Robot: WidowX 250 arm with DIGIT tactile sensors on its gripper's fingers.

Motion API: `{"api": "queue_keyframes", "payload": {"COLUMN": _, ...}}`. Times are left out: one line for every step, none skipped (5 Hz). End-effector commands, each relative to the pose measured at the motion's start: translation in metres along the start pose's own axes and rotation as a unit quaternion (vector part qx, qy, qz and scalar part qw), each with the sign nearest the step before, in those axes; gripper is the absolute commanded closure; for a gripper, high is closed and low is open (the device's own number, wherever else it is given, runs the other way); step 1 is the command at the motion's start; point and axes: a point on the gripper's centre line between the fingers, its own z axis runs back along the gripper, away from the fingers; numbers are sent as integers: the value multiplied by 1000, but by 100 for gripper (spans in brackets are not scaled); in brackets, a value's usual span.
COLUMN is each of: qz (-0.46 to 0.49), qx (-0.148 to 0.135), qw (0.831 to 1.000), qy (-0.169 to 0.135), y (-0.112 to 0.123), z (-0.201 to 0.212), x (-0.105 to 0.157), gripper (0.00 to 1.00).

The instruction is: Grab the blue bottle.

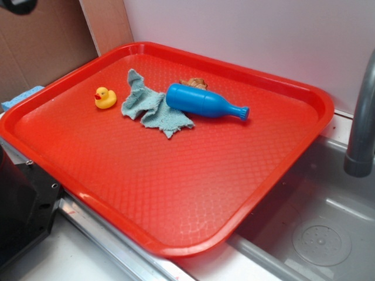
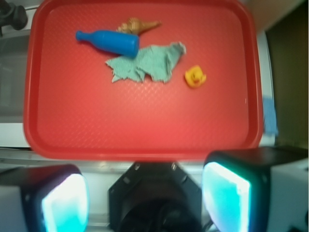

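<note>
Bright blue smooth plastic bottle [image 1: 202,102] lying sideways, probably light, stiff, slippery (likely rolls); best pinched across fat body; gripper [image 2: 145,198] spread wide.

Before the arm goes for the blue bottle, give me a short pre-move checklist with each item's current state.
1. Blue bottle in view, lying on its side on the red tray: ok.
2. Gripper open, holding nothing: ok.
3. Bottle's top side free of obstruction: ok.
4. Clear of the teal rag: not ok, its base touches the rag.
5. Brown object behind bottle apart from it: cannot tell.
6. Yellow duck out of the way: ok.
</note>
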Motion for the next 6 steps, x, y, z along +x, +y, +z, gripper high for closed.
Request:
{"api": "queue_keyframes", "payload": {"qz": -140, "qx": 8, "qw": 989, "qy": -37, "y": -1, "z": -25, "x": 31, "gripper": 0}}
{"api": "queue_keyframes", "payload": {"qz": -256, "qx": 20, "qw": 963, "qy": -76, "y": -6, "z": -48, "x": 56, "gripper": 0}}
{"api": "queue_keyframes", "payload": {"qz": -326, "qx": 12, "qw": 940, "qy": -99, "y": -13, "z": -68, "x": 81, "gripper": 0}}
{"api": "queue_keyframes", "payload": {"qz": -375, "qx": 27, "qw": 921, "qy": -103, "y": -20, "z": -91, "x": 105, "gripper": 0}}
{"api": "queue_keyframes", "payload": {"qz": -410, "qx": 22, "qw": 907, "qy": -92, "y": -28, "z": -118, "x": 126, "gripper": 0}}
{"api": "queue_keyframes", "payload": {"qz": -432, "qx": 9, "qw": 899, "qy": -71, "y": -36, "z": -146, "x": 142, "gripper": 0}}
